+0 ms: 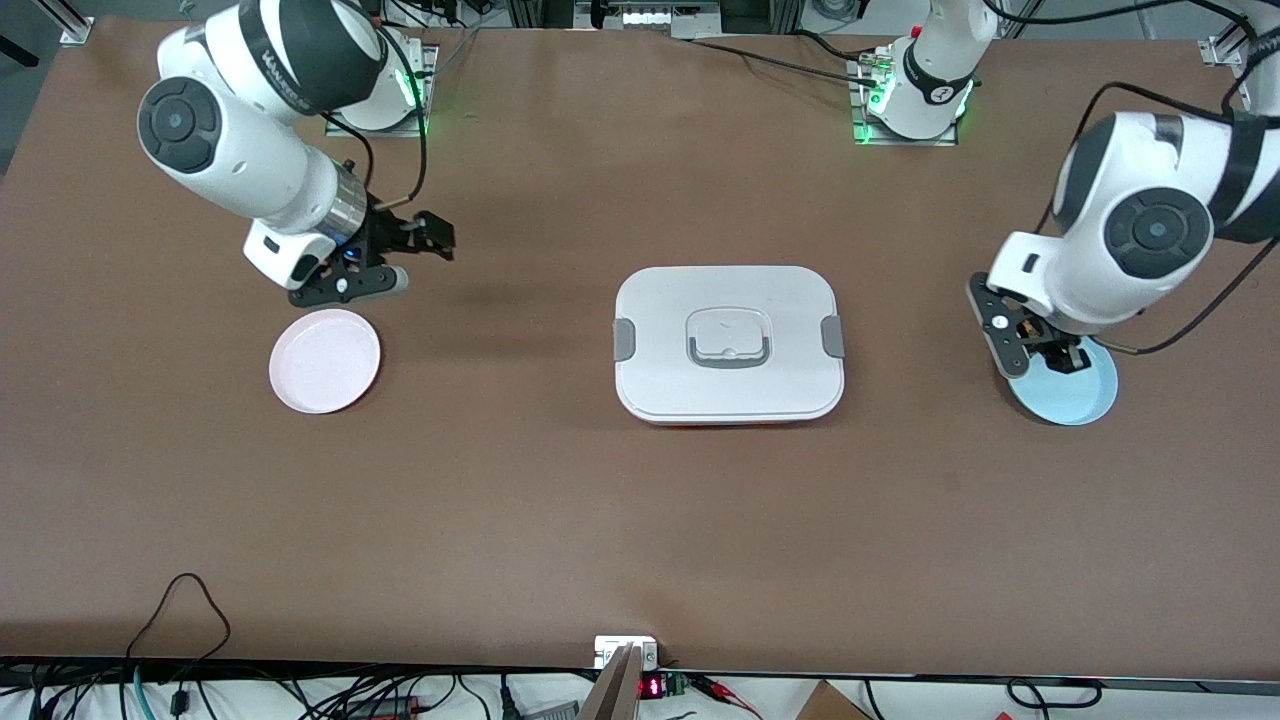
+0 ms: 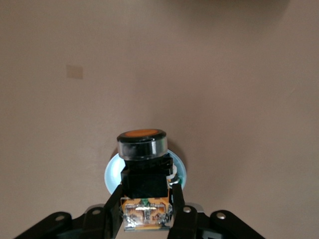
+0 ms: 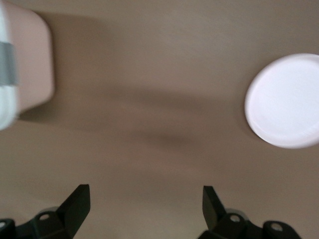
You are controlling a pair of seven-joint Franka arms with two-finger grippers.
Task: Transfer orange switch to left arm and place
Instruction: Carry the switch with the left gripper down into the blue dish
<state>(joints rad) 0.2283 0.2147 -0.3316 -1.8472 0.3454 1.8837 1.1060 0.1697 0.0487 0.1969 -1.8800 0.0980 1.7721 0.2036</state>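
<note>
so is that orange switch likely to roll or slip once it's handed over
The orange switch looks rigid and probably light. Its round cap suggests it may roll if laid down. The left gripper pinches only its squarer body over the blue plate, so twisting seems possible.

Table (image 1: 560, 500): plain brown. Box (image 1: 729, 344): white, grey latches and grey-edged handle. Plates: one pale pink (image 1: 325, 360), one light blue (image 1: 1075, 392). Orange switch (image 2: 142, 164): black body, orange cap, orange end. My arms white, my grippers black.

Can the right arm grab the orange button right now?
Probably not yet. The left gripper holds the orange button over the blue plate, and the box sits between. The open right gripper hangs by the pink plate.
</note>
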